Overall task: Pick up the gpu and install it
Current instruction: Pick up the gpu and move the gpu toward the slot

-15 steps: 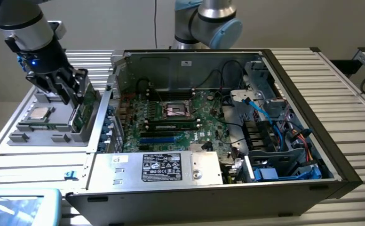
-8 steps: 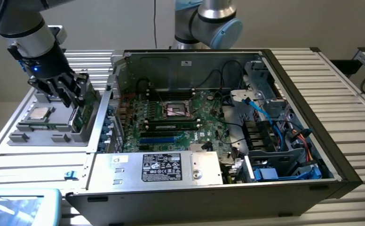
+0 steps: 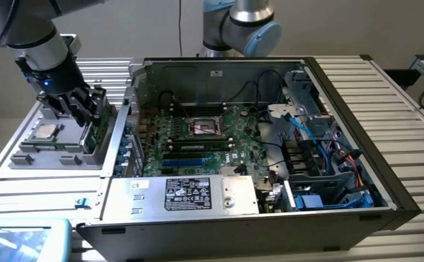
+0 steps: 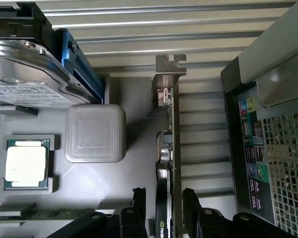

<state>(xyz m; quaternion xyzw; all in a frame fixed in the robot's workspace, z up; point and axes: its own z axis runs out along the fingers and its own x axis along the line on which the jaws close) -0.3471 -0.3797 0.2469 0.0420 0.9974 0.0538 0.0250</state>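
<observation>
Centrally, open computer case (image 3: 219, 76) lying on its side on slatted aluminium table (image 3: 408, 109), interior facing up. Green motherboard (image 3: 197, 136) on the case floor. Silver power supply (image 3: 183, 194) with a label sits against the near wall. Cables and drive bays crowd the end toward the exterior view's right. Arm (image 3: 44, 43) reaches down from the far corner on the exterior view's left, outside the case. Below it, a grey fixture (image 3: 44, 158) rests on the table just beside the case's left wall. Fixture carries several parts: hard drive (image 4: 25, 74) with a blue rail (image 4: 82, 69), a square grey block (image 4: 95, 133), the gpu (image 3: 99, 131) and a CPU (image 3: 48, 131). Gpu stands upright on its long edge in the fixture, on the side nearest the case, not yet lifted. Wrist view looks down its top edge: gpu (image 4: 169, 129) runs as a thin line with its silver bracket (image 4: 168, 69) at the end away from the claw, black cooler face toward the block. Case's rear port panel (image 4: 253, 163) lies near, across a strip of table. Gripper (image 3: 81, 106) hangs directly over the card. Gripper (image 4: 164, 196) jaws stand wide, one black finger (image 4: 139, 201) each side of the card, a gap showing on both sides, nothing clamped. CPU (image 4: 26, 163) sits flat in its pocket, well apart from the card.
</observation>
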